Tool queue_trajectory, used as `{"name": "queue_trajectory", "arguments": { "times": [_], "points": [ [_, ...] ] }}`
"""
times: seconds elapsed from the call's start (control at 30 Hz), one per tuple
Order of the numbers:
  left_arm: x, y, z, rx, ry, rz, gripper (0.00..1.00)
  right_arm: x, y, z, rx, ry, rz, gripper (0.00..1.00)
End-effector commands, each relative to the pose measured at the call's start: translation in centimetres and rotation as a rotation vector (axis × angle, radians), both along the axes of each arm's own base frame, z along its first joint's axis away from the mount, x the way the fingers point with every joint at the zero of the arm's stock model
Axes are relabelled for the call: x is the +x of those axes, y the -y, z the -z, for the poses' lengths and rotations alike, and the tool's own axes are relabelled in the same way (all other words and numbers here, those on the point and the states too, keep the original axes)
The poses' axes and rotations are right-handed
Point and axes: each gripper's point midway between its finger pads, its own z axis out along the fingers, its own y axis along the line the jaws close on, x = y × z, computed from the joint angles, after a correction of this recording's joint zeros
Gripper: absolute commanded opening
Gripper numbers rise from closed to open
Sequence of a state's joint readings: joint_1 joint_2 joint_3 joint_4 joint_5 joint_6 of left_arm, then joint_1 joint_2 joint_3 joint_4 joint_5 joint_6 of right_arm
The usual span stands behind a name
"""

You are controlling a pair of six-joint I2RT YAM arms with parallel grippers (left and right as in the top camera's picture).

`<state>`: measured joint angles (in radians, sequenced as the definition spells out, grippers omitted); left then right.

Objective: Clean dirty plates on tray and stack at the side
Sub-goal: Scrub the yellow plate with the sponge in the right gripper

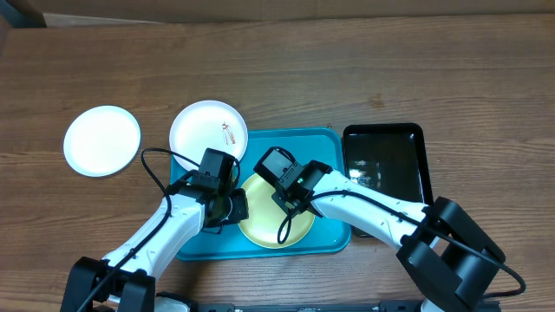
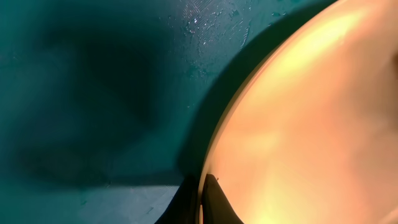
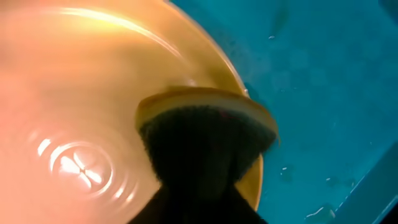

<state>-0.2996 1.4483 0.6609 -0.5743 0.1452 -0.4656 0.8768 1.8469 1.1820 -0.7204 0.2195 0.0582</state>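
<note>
The pale yellow-green plate [image 1: 269, 224] lies on the turquoise tray [image 1: 323, 146]. My left gripper [image 1: 236, 206] is shut on that plate's left rim [image 2: 208, 162]; the rim runs between the two fingers [image 2: 202, 208]. My right gripper [image 1: 290, 201] is shut on a yellow sponge with a dark scouring face [image 3: 205, 134] and presses it on the plate [image 3: 81, 93] near its rim. A white plate with a small brown-orange smear [image 1: 208, 132] rests partly on the tray's far left corner. Another white plate [image 1: 102, 140] lies on the table to the left.
A glossy black tray [image 1: 386, 165] stands just right of the turquoise tray. Water drops lie on the turquoise tray floor [image 3: 323, 93]. The wooden table [image 1: 347, 69] stretches beyond the trays.
</note>
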Motion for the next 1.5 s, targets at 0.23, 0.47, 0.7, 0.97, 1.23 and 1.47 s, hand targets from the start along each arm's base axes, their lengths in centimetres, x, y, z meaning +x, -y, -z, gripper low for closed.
{"name": "queue_trajectory", "arguments": {
  "times": [0.23,0.47,0.7,0.97,1.23,1.47],
  "points": [
    [-0.1,-0.3,0.1,0.02,0.002,-0.014,0.04,0.6,0.2,-0.6,0.02,0.019,0.106,0.04],
    [-0.2,-0.4,0.1,0.021,-0.003,-0.014,0.04,0.9,1.3,-0.5,0.044,0.001,0.245,0.04],
    [-0.1,-0.4,0.1,0.021,-0.002,-0.014,0.04,-0.9,0.4,1.1,0.151,-0.145,0.277,0.04],
    [-0.1,-0.3,0.1,0.021,-0.002,-0.013,0.04,-3.0,-0.6,3.2,0.277,-0.274,0.348,0.04],
    [-0.1,-0.4,0.1,0.021,-0.002,-0.013,0.04,-3.2,-5.7,0.5,0.563,-0.417,0.223,0.04],
    [-0.1,-0.4,0.1,0.021,-0.002,-0.013,0.04,0.4,-6.3,-7.6,0.827,-0.493,0.095,0.04]
  ]
}}
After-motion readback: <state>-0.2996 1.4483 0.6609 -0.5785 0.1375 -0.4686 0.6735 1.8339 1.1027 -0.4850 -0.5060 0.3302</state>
